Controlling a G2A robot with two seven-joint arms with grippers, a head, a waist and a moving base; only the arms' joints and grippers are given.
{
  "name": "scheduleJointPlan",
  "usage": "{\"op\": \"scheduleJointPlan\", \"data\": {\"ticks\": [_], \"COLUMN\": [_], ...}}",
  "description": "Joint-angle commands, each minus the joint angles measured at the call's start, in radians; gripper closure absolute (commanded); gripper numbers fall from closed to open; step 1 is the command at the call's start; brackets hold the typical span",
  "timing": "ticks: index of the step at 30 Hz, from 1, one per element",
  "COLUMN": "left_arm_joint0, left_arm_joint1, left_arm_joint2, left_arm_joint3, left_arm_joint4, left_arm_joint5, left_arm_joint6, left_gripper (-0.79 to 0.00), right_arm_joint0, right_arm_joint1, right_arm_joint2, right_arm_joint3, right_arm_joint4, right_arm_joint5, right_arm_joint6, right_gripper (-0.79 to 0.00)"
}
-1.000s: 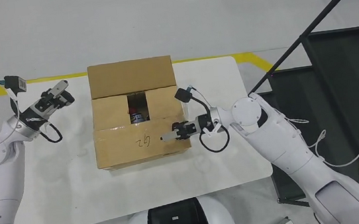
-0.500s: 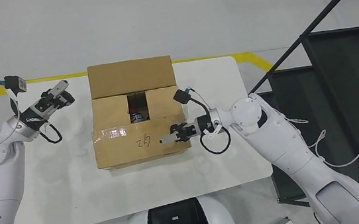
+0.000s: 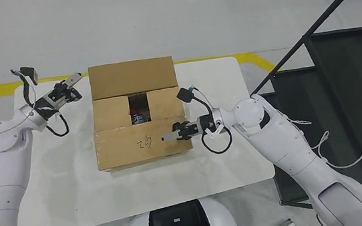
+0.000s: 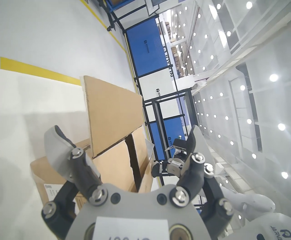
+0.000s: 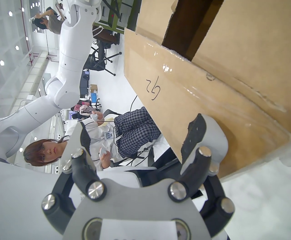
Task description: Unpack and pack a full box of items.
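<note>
**White arms, grey claws**

Glossy white shells are covering both arms, swelling into rounded joints. The left gripper (image 4: pixel 124 134) and right gripper (image 5: pixel 139 123) are each showing a grey metal plate behind the claw, black linkage bars, and pale grey fingers (image 5: pixel 216 138) lined with black pads (image 5: pixel 193 131). Silver screws (image 5: pixel 95 189) are dotting the linkage pivots just behind the claw. A white label (image 5: pixel 136 229) is sitting at the plate's rear edge. Black cables (image 3: pixel 217 152) are looping behind each claw, near a small black camera block (image 3: pixel 184 94).
</note>
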Motion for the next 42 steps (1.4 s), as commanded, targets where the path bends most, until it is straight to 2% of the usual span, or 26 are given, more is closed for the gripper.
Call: {"op": "scheduleJointPlan", "data": {"ticks": [1,10,16,20,26,30,42], "left_arm_joint0": [-0.044,-0.160,-0.211,-0.226,-0.242,-0.214,-0.067], "left_arm_joint1": [-0.012,-0.075,-0.119,-0.135,-0.134,-0.118,-0.029], "left_arm_joint2": [0.039,0.165,0.195,0.174,0.144,0.134,0.097], "left_arm_joint3": [0.055,0.240,0.345,0.395,0.434,0.354,0.048], "left_arm_joint4": [0.024,0.071,-0.050,-0.201,-0.316,-0.332,-0.303], "left_arm_joint5": [-0.010,-0.119,-0.197,-0.263,-0.308,-0.276,-0.191], "left_arm_joint6": [0.005,0.097,0.080,-0.011,-0.208,-0.240,-0.325], "left_gripper": [-0.785,-0.785,-0.785,-0.785,-0.785,-0.785,-0.785], "right_arm_joint0": [-0.008,-0.051,-0.065,-0.067,-0.064,-0.060,-0.066], "right_arm_joint1": [0.003,0.020,0.026,0.028,0.029,0.029,0.034], "right_arm_joint2": [0.009,0.064,0.076,0.077,0.074,0.071,0.078], "right_arm_joint3": [-0.010,-0.050,-0.055,-0.056,-0.053,-0.052,-0.045], "right_arm_joint4": [-0.001,0.009,0.017,0.019,0.022,0.020,0.004], "right_arm_joint5": [-0.002,-0.010,-0.009,-0.008,-0.003,-0.001,0.022], "right_arm_joint6": [-0.001,-0.001,0.005,0.006,0.007,0.005,-0.021], "right_gripper": [-0.785,-0.785,-0.785,-0.785,-0.785,-0.785,-0.785]}}
